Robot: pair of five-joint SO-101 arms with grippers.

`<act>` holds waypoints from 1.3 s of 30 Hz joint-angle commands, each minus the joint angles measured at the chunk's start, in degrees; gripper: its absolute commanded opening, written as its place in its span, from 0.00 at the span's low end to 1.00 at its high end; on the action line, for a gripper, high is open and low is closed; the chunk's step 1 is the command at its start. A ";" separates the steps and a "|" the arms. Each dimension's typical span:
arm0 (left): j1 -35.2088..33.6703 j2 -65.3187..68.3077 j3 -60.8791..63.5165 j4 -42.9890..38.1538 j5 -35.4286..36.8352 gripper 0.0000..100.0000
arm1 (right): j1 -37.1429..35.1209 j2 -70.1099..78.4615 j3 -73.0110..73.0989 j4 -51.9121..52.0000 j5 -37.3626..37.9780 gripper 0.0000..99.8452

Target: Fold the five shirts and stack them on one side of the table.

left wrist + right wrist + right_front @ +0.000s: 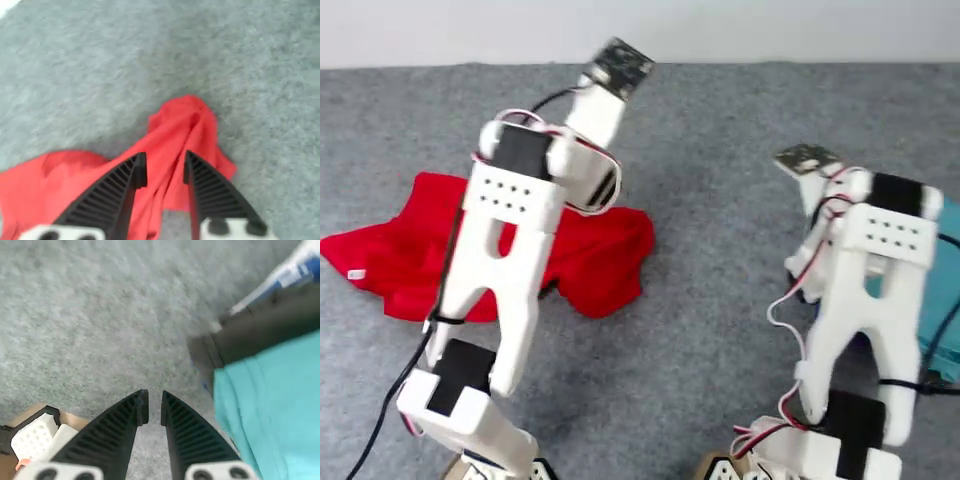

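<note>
**Two arms at the shirt-folding counter.** The left arm rises from the lower left of the frame and bends forward over the red shirt. Its wrist tips down toward the grey counter.

In the left wrist view the left pincer hangs released above the cloth, its jaws apart with nothing gripped between them. A bunched, pointed fold of the red shirt lies just ahead of the tips, and more red spreads beneath them. The tips do not touch the fabric. The red shirt lies crumpled and unfolded across the left centre of the frame, its middle hidden by the arm above it.

The right arm stands at the lower right with its elbow raised and its wrist aimed down at the counter. The right pincer is barely parted, with a slim gap between the tips. It grips nothing and is poised over bare grey surface.

The teal shirt lies at the right edge of the frame, largely screened by the right arm. In the right wrist view the teal shirt sits just beside the pincer but apart from it. It rests on a dark shirt, with a blue-and-white cloth showing beyond. A white base part on a tan board sits on the pincer's other side.
</note>
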 commanded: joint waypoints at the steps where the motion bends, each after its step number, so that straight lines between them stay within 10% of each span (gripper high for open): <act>1: -4.66 -0.53 -5.67 5.45 0.53 0.14 | -5.76 -2.15 -0.44 -2.68 -3.60 0.08; 18: -42.20 -15.74 16.92 5.27 -7.12 0.14 | -39.16 17.54 -4.22 -10.59 -14.15 0.21; 39: -54.51 -25.49 41.27 -8.79 -13.54 0.14 | -46.29 49.80 -33.49 -9.71 -20.66 0.21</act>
